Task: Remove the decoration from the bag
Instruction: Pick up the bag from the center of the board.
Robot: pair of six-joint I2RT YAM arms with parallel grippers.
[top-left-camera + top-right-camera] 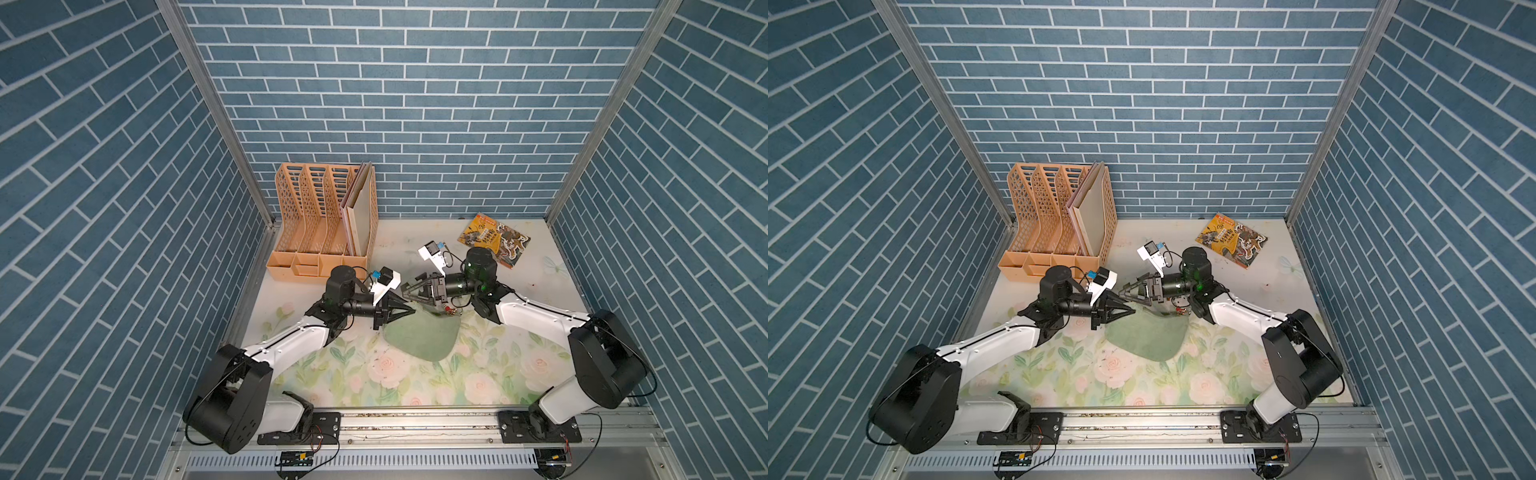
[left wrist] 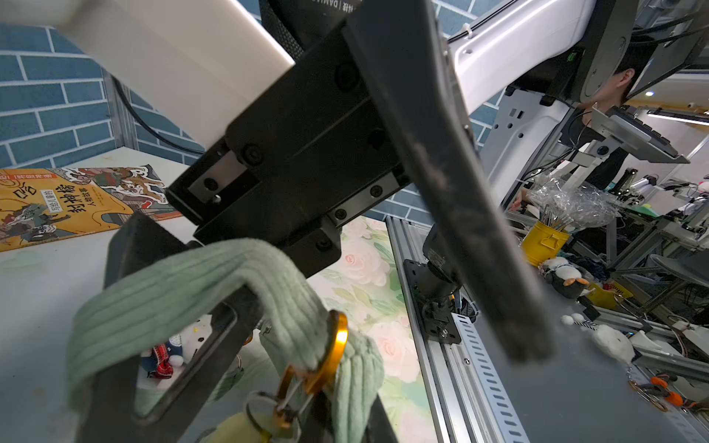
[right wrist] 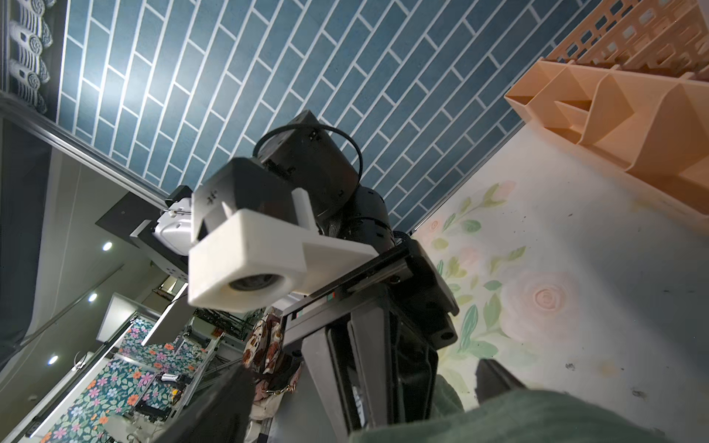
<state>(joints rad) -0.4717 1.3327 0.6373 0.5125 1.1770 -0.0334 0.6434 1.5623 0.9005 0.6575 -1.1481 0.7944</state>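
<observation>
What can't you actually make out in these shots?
- Decoration: in the left wrist view it is mostly behind a finger of the right gripper; it is tiny in both top views.
- Whether it's clipped to the bag: in the left wrist view that finger hides any link between them.
- What the left gripper pinches: in the right wrist view its tips are behind bag fabric.

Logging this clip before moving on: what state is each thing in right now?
Sage-green corduroy bag: held up off the table.
Bag strap: looped over a finger of the right tool.
White plush cat charm: hanging near the strap's gold clasps.
Left tool: shut.
Right tool: open.
Picture book: closed, flat.
</observation>
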